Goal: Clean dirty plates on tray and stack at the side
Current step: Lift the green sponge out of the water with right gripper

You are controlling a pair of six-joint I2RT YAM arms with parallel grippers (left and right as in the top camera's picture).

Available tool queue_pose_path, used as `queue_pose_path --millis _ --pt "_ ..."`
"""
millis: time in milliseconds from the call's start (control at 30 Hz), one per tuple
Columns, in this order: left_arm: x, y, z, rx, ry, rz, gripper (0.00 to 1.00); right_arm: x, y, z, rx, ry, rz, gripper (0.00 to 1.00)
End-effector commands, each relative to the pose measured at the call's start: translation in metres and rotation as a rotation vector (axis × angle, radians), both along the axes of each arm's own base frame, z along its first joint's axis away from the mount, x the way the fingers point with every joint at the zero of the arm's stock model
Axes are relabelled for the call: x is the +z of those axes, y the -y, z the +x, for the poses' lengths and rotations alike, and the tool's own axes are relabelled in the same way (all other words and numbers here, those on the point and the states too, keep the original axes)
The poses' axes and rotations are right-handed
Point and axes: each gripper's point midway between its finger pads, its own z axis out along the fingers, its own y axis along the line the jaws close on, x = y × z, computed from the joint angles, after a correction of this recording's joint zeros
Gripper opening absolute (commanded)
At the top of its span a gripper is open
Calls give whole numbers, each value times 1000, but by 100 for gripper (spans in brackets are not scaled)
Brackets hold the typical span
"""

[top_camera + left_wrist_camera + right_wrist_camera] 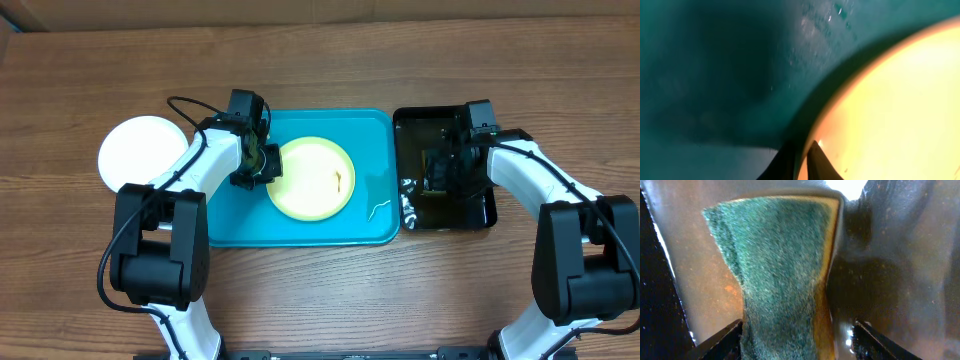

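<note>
A pale yellow-green plate with a small brown smear lies in the turquoise tray. My left gripper is at the plate's left rim. In the left wrist view its two dark tips are pinched on the edge of the plate, above the tray floor. A white plate rests on the table left of the tray. My right gripper hangs over the black tray. Its jaws stand open around a green-and-yellow sponge, with a gap at the right finger.
The glossy black tray sits right of the turquoise one, its floor wet. A thin white streak lies near the turquoise tray's right edge. Bare wooden table surrounds both trays.
</note>
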Motion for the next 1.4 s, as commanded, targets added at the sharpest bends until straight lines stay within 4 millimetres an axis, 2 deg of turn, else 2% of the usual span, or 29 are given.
queue_pose_path --millis 0,67,133,200,233,267,367,400,433,467,500,600,733,967,1100,1233,1267,1367 --pt "-3 -3 -13 46 -54 11 6 6 0 -1 5 12 4 70" --pt "-4 -5 -21 83 -94 13 4 6 0 -2 5 8 3 65" --pt "-4 -6 -27 105 -121 16 6 6 0 -5 5 -6 2 55" --pt "-5 -6 -29 104 -129 19 23 5 1 -10 5 -24 0 46" --pt "-5 -6 -29 103 -129 19 38 5 1 -12 5 -31 0 44" --pt "-5 -6 -29 103 -129 19 45 5 1 -12 5 -34 0 40" --pt "-4 -7 -28 101 -125 18 52 5 1 -13 7 -35 -1 30" --pt "-5 -7 -28 101 -125 18 52 5 0 -12 13 -33 2 30" --pt "-5 -7 -28 101 -125 18 52 5 0 -11 13 -29 2 37" --pt "-4 -6 -27 101 -123 18 53 5 0 -10 13 -25 3 50" --pt "-4 -6 -27 101 -121 18 53 6 0 -8 13 -18 3 57" --pt "-4 -6 -27 97 -120 18 54 15 -1 -3 13 -11 4 65" --pt "-4 -6 -27 82 -118 19 54 27 -2 8 14 14 6 66" --pt "-4 -6 -26 82 -114 19 54 27 2 16 55 53 -26 67" --pt "-4 -6 -25 82 -111 17 53 23 2 17 54 65 -27 68" --pt "-4 -5 -25 81 -108 17 50 10 -1 14 62 78 -25 69" --pt "-4 -5 -24 81 -107 16 49 7 -2 13 65 79 -23 64" --pt "-4 -5 -25 71 -107 17 47 5 -3 12 66 80 -18 20"
